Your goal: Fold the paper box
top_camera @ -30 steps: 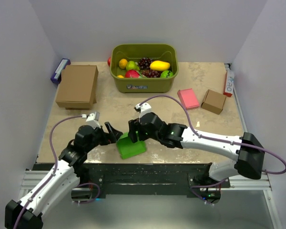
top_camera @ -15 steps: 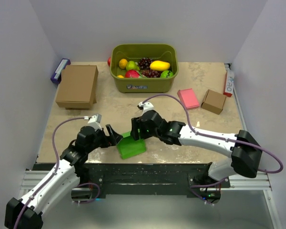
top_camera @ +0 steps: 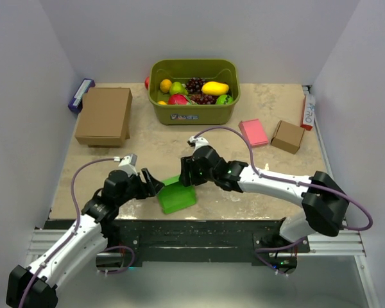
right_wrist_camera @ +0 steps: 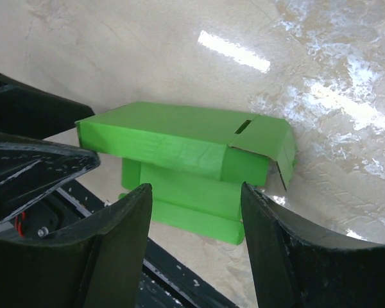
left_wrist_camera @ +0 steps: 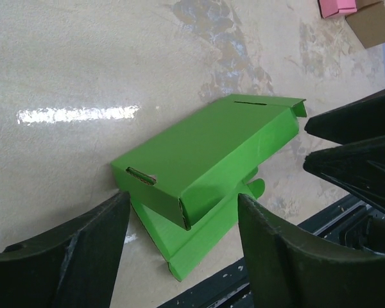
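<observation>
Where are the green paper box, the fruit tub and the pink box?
green paper box (top_camera: 176, 200): top view, flat upper face.
fruit tub (top_camera: 194, 113): top view, front wall.
pink box (top_camera: 253, 133): top view, its top face.

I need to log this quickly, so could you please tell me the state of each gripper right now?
Left gripper: open, holding nothing; the paper box lies just ahead.
Right gripper: open, holding nothing.

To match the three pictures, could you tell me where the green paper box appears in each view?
Top external: green paper box lies lower centre.
Left wrist: the box fills the centre.
Right wrist: centre, slightly left.
Shared landmark: the black table edge right beside the box.
</observation>
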Action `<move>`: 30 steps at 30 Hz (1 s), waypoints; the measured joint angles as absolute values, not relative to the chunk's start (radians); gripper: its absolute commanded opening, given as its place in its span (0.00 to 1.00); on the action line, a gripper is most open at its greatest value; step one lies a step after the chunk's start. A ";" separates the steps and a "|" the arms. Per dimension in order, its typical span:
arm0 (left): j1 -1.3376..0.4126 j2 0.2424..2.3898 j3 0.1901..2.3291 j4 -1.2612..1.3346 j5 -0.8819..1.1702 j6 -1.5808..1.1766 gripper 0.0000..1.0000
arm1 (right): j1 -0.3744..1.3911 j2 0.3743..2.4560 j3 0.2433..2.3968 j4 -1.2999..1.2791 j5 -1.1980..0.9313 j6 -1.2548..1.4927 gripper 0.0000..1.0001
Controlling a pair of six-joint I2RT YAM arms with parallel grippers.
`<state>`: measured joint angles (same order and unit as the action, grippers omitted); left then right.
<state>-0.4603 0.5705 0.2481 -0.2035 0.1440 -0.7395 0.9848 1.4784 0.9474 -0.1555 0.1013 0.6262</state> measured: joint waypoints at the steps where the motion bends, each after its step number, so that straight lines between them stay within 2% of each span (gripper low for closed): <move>1: -0.460 0.567 0.248 -0.203 0.144 -0.740 0.67 | 0.978 1.486 0.946 -0.149 0.098 0.625 0.59; 18: -0.460 0.575 0.216 -0.144 0.146 -0.740 0.47 | 0.925 1.569 0.942 -0.052 0.034 0.587 0.55; 30: -0.460 0.596 0.210 -0.102 0.151 -0.739 0.43 | 0.902 1.612 0.940 0.023 -0.050 0.611 0.48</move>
<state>-0.4603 0.5957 0.2096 -0.1024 0.1513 -0.7391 0.9016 1.6119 0.9401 0.0235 -0.0498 0.6113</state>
